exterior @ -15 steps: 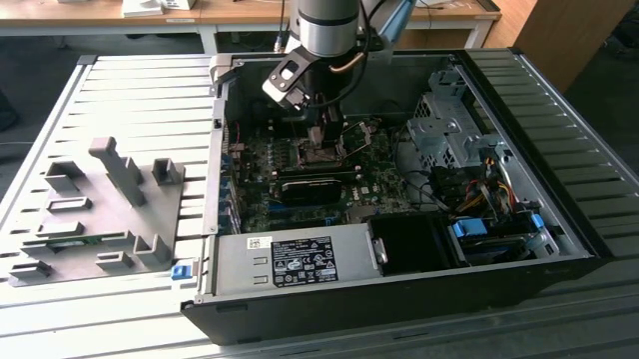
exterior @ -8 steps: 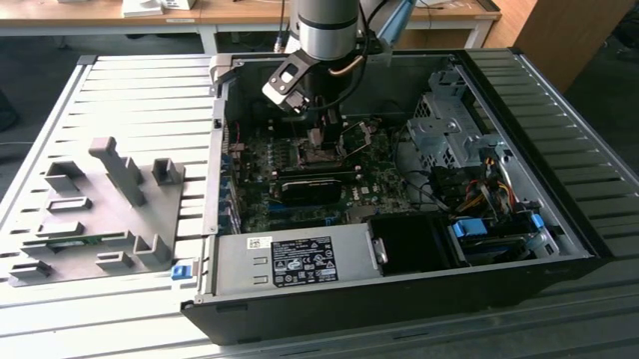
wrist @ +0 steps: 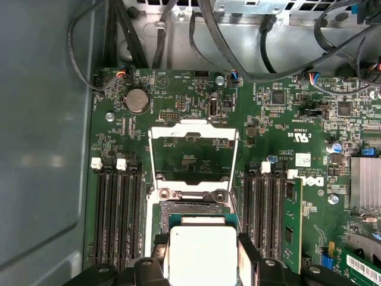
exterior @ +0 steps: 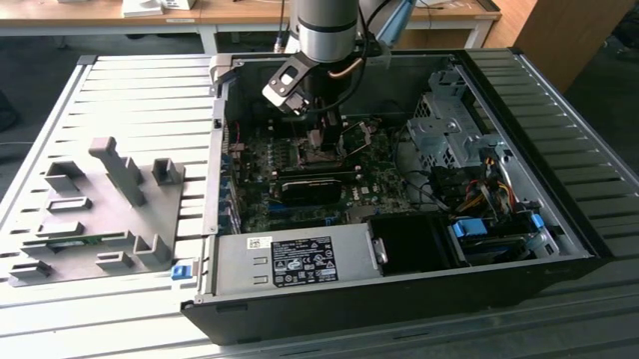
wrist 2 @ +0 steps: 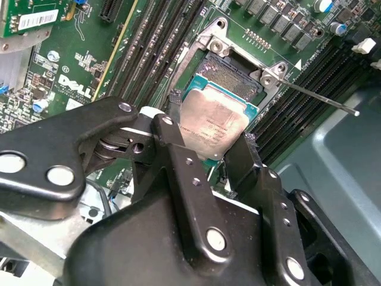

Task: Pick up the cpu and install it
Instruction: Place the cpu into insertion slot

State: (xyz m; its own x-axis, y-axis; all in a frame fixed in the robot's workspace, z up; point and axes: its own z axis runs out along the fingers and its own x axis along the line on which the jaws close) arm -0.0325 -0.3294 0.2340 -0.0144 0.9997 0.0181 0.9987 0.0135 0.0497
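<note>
**One chip gripped over the open socket**

One robot gripper (wrist 2: 209,140) has its two black fingers (wrist 2: 178,161) clamped on opposite edges of the cpu (wrist 2: 214,122), a small flat square chip with a silvery-grey metal top. The chip hangs just over the square metal-framed socket (wrist: 193,208), overlapping one edge of it; whether they touch cannot be told. The socket's one load frame (wrist: 193,149) stands open, and one thin lever rod (wrist 2: 315,98) juts out beside it. Black memory slots (wrist: 119,220) flank the socket, one green memory stick (wrist: 292,220) seated among them. One round silver coin cell (wrist: 137,100) sits past the open frame. Around the socket spreads the green motherboard (wrist: 178,89), inside one open black computer case (exterior: 399,299). Well apart from the socket, outside the case, one grey holder plate (exterior: 110,224) lies on the slatted grey metal table (exterior: 140,90). Pale wooden desks (exterior: 239,11) stand behind.
</note>
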